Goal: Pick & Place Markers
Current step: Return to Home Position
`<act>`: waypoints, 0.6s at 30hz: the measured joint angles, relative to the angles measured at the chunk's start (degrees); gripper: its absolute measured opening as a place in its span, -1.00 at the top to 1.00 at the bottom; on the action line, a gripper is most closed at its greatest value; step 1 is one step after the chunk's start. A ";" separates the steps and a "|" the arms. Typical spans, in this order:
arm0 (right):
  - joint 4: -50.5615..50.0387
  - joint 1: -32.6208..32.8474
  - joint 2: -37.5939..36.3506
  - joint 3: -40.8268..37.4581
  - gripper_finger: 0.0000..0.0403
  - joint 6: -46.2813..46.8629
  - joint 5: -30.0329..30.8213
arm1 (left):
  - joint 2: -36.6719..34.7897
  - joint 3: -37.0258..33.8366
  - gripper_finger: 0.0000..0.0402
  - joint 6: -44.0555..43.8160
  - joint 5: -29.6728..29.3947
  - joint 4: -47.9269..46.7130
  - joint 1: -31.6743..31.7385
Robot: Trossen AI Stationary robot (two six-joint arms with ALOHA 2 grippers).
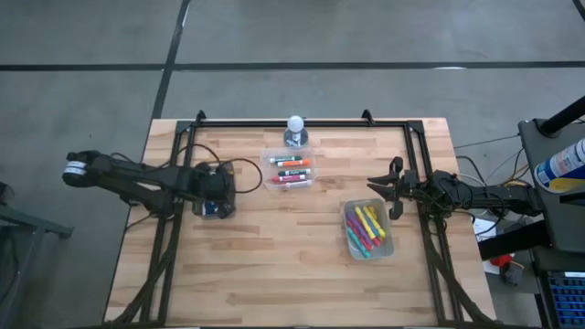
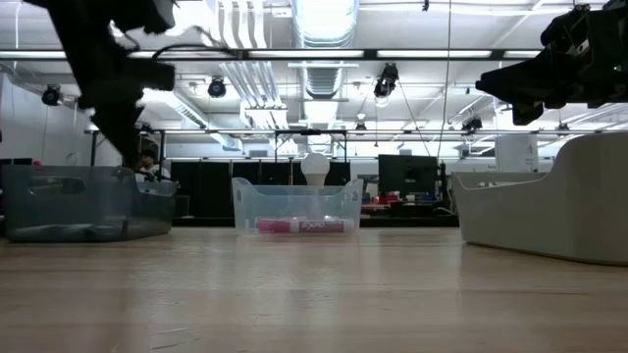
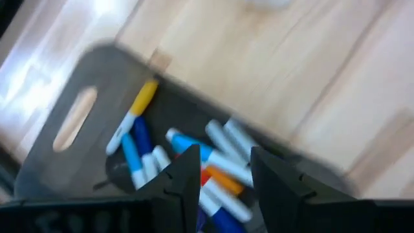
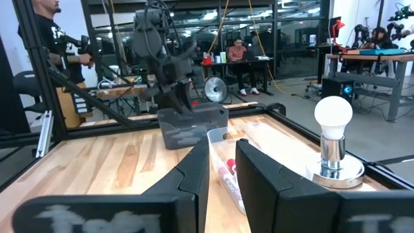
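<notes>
Dark bin [image 3: 107,71] holds markers [image 3: 132,149] beneath left gripper [image 3: 224,155] (jaws parted, empty; right gripper [image 4: 221,145] likewise).

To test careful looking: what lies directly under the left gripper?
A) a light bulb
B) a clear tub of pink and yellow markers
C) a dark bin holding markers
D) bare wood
C: the left wrist view shows the left gripper, fingers open, over the dark bin with markers inside; the right gripper waits near the table's right side.
</notes>
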 joint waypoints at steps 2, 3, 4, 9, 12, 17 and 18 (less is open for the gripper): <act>-0.02 -0.02 0.00 0.00 0.66 -0.02 0.00 | -0.01 1.89 0.37 0.35 0.31 0.69 -0.27; 0.00 0.00 0.00 0.01 0.66 0.02 0.00 | -0.01 2.79 0.38 0.37 0.38 1.01 -0.36; -0.02 -0.01 0.00 0.01 0.66 0.03 0.00 | -0.01 3.62 0.39 0.39 0.37 1.76 -0.41; -0.01 0.00 0.00 0.02 0.66 0.03 0.00 | -0.01 4.96 0.63 1.19 2.37 8.98 -0.55; -0.01 0.00 0.00 0.00 0.66 -0.03 0.00 | 0.01 3.75 0.90 4.27 5.96 15.58 -1.12; -0.02 0.00 0.00 0.00 0.66 -0.04 0.00 | 0.10 -0.92 0.98 11.12 14.98 35.14 -3.14; 0.00 0.00 0.00 0.00 0.66 0.02 0.00 | 0.10 -2.37 0.99 12.29 16.55 40.26 -3.77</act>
